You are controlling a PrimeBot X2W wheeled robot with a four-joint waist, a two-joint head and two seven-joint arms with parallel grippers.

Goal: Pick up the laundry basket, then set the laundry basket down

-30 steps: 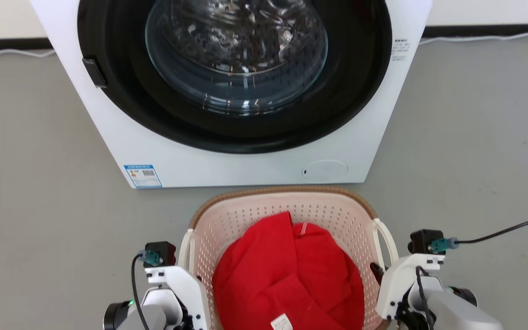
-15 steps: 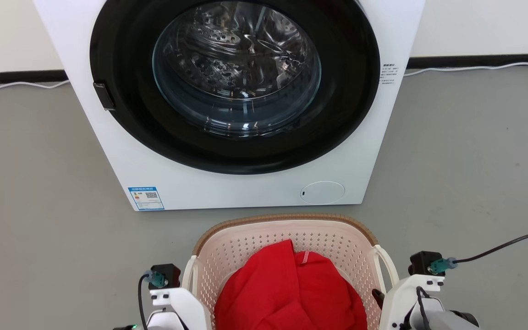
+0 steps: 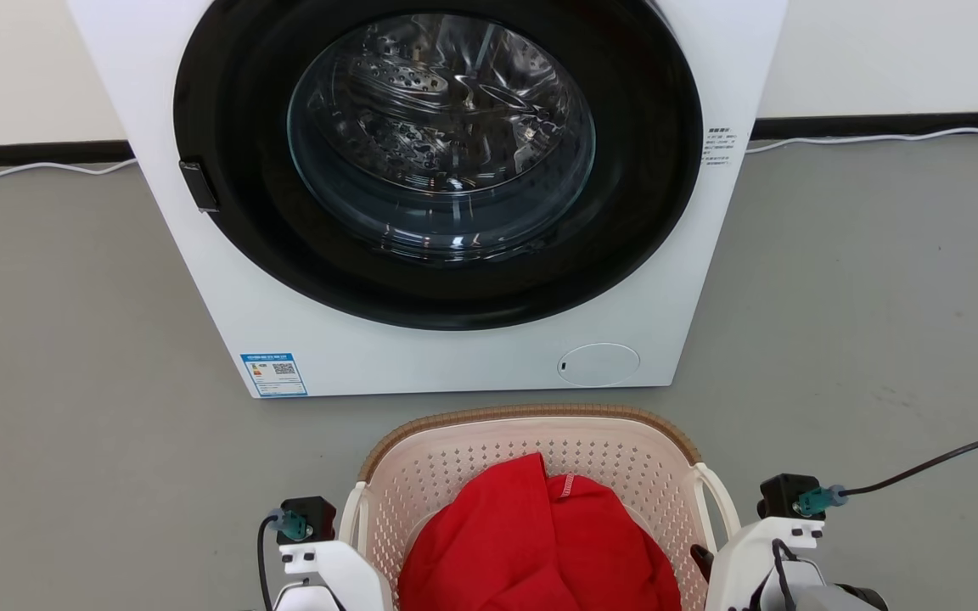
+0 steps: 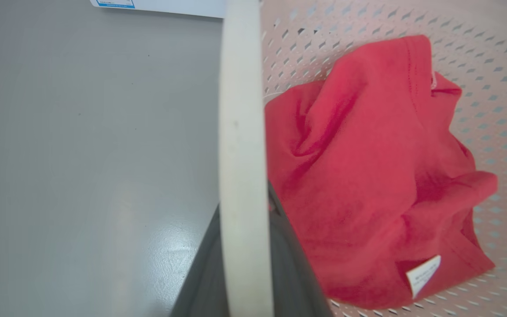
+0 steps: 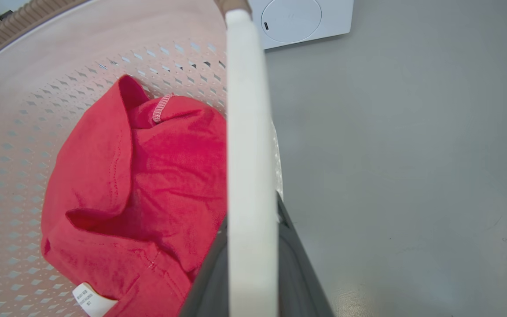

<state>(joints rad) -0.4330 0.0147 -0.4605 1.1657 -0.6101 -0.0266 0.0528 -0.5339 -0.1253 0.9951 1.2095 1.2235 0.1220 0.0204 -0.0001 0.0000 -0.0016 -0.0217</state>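
— grey floor [image 3: 73,339] all round, and a white washing machine [image 3: 455,365] with a round glass door straight ahead of you. where's the laundry basket [image 3: 531,413]?
— just in front of the washing machine, between your two arms, with its brown rim toward the machine. a red garment [image 3: 531,543] is bunched inside, its white label [image 4: 423,275] showing.
— and your hands?
— your left hand [image 4: 245,202] is clamped on the left loop handle [image 4: 240,110], one dark finger on each side of the white bar. your right hand [image 5: 252,209] grips the right loop handle [image 5: 247,110] the same way.
— is the basket off the floor?
— can't tell.
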